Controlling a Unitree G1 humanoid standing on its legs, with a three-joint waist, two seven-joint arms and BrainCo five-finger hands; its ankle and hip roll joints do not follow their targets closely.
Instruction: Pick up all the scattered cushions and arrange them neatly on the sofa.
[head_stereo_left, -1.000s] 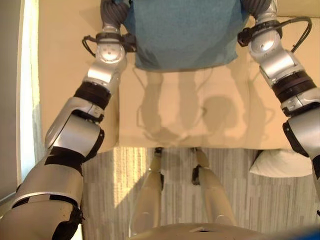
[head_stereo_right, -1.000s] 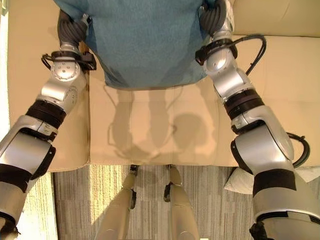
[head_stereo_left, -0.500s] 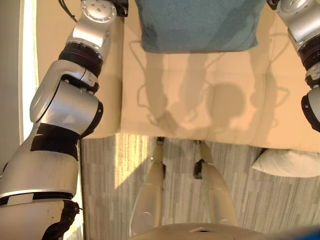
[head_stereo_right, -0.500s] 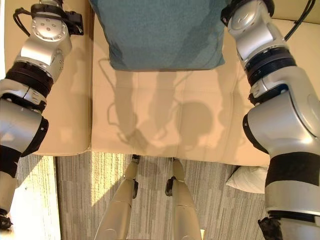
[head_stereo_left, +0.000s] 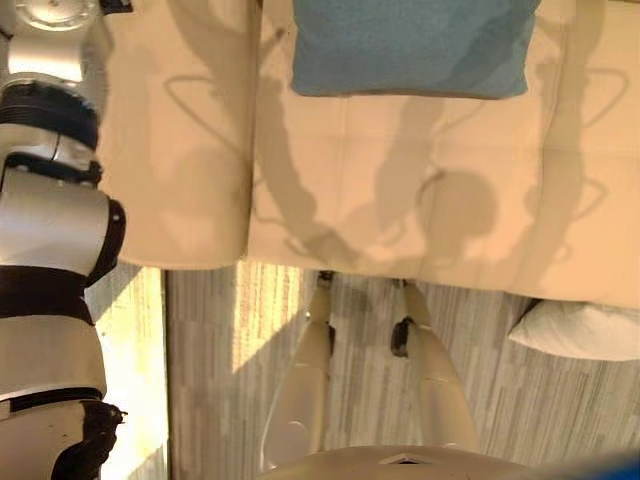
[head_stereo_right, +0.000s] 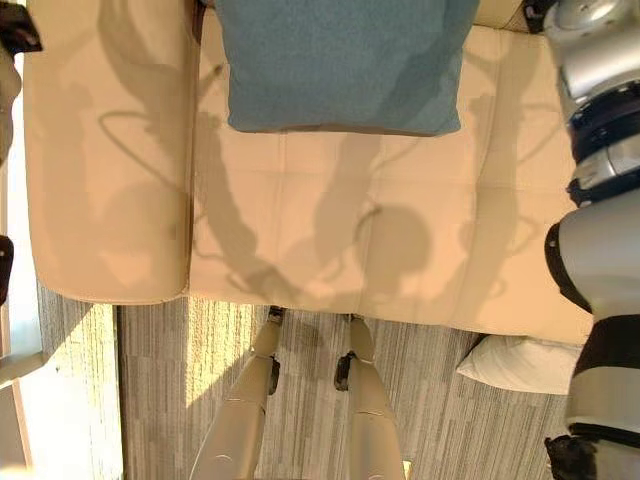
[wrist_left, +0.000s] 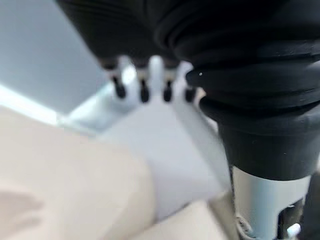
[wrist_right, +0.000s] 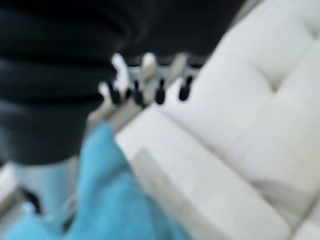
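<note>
Now the blue cushion rests on the cream sofa seat, against the back. Both hands, left hand and right hand, show straight fingers gripping nothing. A white cushion lies on the floor.

A teal-blue cushion of plain woven cloth sits on the cream sofa, at 12 o'clock on the seat, its lower edge straight across the seat and its upper part cut off by the frame. A white cushion lies on the grey striped floor at 4 o'clock, just beside the sofa's front edge.
</note>
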